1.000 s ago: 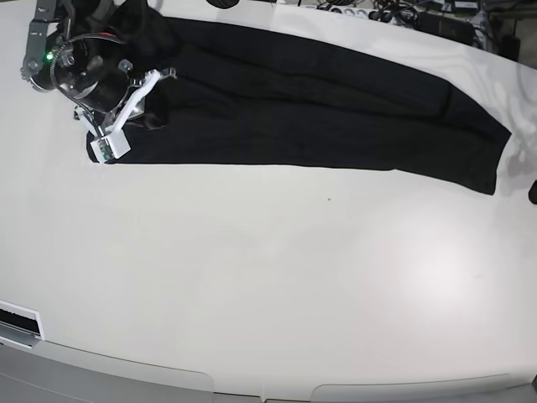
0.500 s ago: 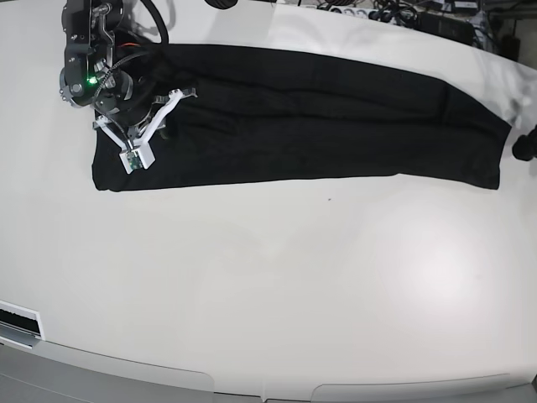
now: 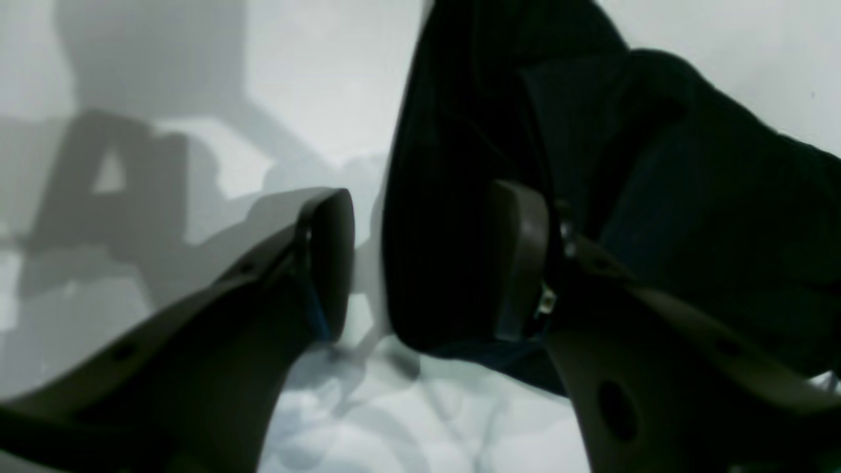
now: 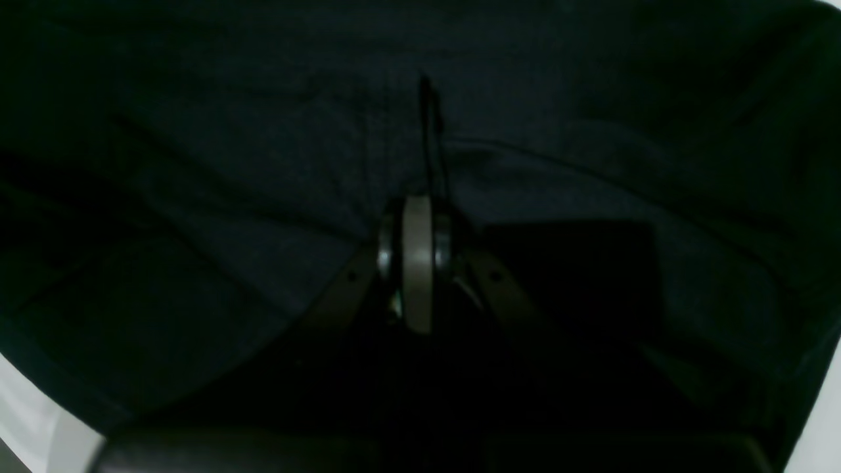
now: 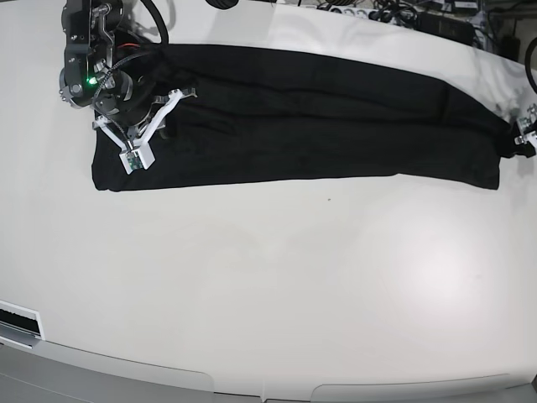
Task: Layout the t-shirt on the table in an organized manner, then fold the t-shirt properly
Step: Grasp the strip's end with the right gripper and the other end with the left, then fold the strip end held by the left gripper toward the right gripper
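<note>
One black t-shirt point(image 5: 302, 117), folded into one long band, lies across the far part of one white bench point(image 5: 277, 285). Two grippers: right gripper point(image 4: 418, 197), fingers together, pinching fabric at one end; left gripper point(image 3: 420, 263), fingers apart, straddling the other end's edge.

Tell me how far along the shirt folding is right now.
Done: the t-shirt lies on the table as a long narrow band, apparently folded lengthwise. In hand: the right gripper is shut, apparently pinching fabric at one end; the left gripper stands open straddling the other end's edge. Left: fold the band crosswise into a compact stack.
</note>
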Available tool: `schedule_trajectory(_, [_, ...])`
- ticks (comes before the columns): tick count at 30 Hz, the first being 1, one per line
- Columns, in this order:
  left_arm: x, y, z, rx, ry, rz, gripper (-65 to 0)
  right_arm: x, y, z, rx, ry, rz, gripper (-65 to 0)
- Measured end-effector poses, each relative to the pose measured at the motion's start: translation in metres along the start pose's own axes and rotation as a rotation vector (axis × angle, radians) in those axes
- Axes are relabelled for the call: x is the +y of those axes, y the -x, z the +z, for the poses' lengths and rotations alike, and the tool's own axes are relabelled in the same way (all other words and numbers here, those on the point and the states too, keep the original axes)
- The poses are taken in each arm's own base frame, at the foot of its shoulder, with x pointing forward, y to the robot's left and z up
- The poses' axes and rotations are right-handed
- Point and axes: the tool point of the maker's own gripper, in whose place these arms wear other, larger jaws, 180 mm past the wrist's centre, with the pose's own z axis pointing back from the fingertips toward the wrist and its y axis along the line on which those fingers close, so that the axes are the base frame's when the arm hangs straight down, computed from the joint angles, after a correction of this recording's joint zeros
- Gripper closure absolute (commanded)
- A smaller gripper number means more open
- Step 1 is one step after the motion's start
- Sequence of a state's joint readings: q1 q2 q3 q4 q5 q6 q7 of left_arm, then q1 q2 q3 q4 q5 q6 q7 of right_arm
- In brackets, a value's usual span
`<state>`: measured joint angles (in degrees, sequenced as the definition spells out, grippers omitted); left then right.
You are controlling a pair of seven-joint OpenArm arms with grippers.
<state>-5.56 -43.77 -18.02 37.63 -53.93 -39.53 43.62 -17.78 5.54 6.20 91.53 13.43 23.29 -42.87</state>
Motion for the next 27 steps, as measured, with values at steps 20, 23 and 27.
schedule_trajectory(20, [-0.028,0.009,-0.033,-0.052,0.055,0.004,-33.0,0.0,0.002,0.0,0.01,0.0,-0.001,0.0])
schedule_trajectory(23, [-0.04,0.018,-0.035,-0.01,0.112,0.055,-32.9,0.0,0.002,0.0,0.01,0.0,-0.001,0.0])
schedule_trajectory(27, [-0.048,0.023,-0.035,0.02,0.152,0.083,-21.5,0.0,0.002,0.0,0.01,-0.001,-0.001,0.0])
